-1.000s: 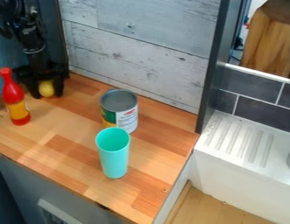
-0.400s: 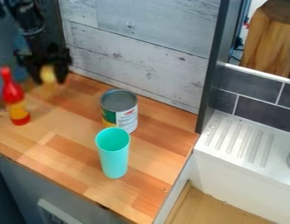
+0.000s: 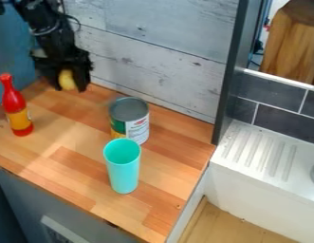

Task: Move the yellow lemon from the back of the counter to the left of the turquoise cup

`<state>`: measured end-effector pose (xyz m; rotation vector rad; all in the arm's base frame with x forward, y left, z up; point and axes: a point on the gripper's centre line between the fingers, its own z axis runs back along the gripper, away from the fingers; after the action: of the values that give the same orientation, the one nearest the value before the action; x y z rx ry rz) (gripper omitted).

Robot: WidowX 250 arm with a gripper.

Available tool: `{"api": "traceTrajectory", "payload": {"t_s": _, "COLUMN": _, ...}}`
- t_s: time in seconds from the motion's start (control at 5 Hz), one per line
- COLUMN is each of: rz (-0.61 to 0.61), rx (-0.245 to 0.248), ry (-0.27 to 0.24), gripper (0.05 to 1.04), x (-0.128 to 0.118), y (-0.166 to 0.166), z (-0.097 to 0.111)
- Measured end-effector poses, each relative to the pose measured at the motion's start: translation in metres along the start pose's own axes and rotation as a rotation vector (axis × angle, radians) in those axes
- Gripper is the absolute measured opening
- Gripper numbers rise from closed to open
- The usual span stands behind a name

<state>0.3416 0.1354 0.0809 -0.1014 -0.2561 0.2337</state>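
Note:
The black gripper (image 3: pixel 69 81) hangs above the wooden counter at the upper left. Between its fingers it holds a yellow, rounded object (image 3: pixel 67 80), raised off the surface. To the left stands an upright red bottle (image 3: pixel 16 107) with a yellow label. Right of the gripper and lower in the view is a metal can (image 3: pixel 129 119) with a green, white and yellow label. Just in front of the can stands a tall turquoise cup (image 3: pixel 123 166), its open top facing up.
The counter (image 3: pixel 64 163) ends at a front edge and a right edge. A grey plank wall (image 3: pixel 152 52) rises behind it, with a dark vertical post (image 3: pixel 232 71) at its right end. A white ribbed sink drainboard (image 3: pixel 260 152) lies at the right.
The gripper has risen from the counter and moved right, carrying the yellow object with it. Bottle, can and cup have stayed in place.

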Motion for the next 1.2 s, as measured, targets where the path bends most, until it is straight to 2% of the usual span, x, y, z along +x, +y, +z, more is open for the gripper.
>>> {"api": "traceTrajectory", "payload": {"t_s": 0.2, "rz": -0.108, "rx": -0.038, "ry": 0.088, "gripper": 0.735, "x": -0.032, "y": -0.021, "z": 0.001}}
{"api": "traceTrajectory", "payload": {"t_s": 0.4, "rz": -0.167, "rx": -0.045, "ry": 0.224, "gripper": 0.736, "x": -0.063, "y": -0.029, "z": -0.001}}
{"api": "traceTrajectory", "payload": {"t_s": 0.6, "rz": -0.165, "rx": 0.029, "ry": 0.271, "gripper": 0.736, "x": -0.083, "y": -0.02, "z": 0.003}}
{"api": "traceTrajectory", "payload": {"t_s": 0.8, "rz": -0.175, "rx": 0.036, "ry": 0.269, "gripper": 0.736, "x": -0.085, "y": -0.019, "z": -0.003}}
{"api": "traceTrajectory", "payload": {"t_s": 1.0, "rz": -0.224, "rx": 0.082, "ry": 0.338, "gripper": 0.736, "x": -0.091, "y": -0.022, "z": -0.025}}
{"api": "traceTrajectory", "payload": {"t_s": 1.2, "rz": -0.242, "rx": 0.075, "ry": 0.376, "gripper": 0.735, "x": -0.102, "y": -0.024, "z": -0.033}}
